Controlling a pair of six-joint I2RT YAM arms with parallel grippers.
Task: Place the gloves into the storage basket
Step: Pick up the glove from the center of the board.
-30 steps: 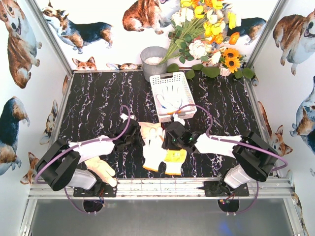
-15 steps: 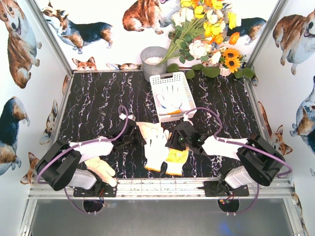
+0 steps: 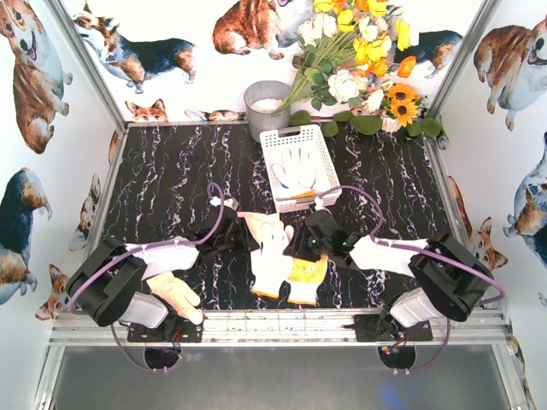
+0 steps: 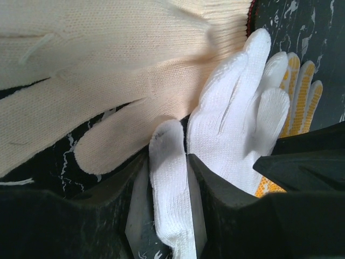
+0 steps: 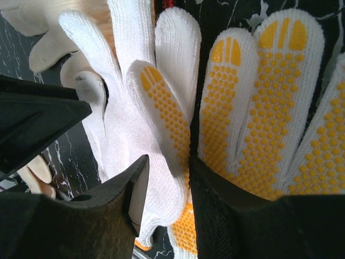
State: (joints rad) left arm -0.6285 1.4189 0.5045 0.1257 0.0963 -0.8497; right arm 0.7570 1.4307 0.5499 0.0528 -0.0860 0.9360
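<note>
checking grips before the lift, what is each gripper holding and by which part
Left gripper pinches the white glove by its thumb; right gripper pinches the same glove by its little finger.

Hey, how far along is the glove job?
Done: one glove lies in the storage basket. In hand: the left gripper pinches the white glove by its thumb, the right gripper the same glove by its little finger, on the table. Left: that one and the yellow-dotted glove, plus one cream glove and another.

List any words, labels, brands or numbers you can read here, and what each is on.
None to read. The gloves, the storage basket, the grey bucket and the corgi-print walls carry no legible text in any view.
The yellow marks on the dotted glove are grip dots, not lettering.
</note>
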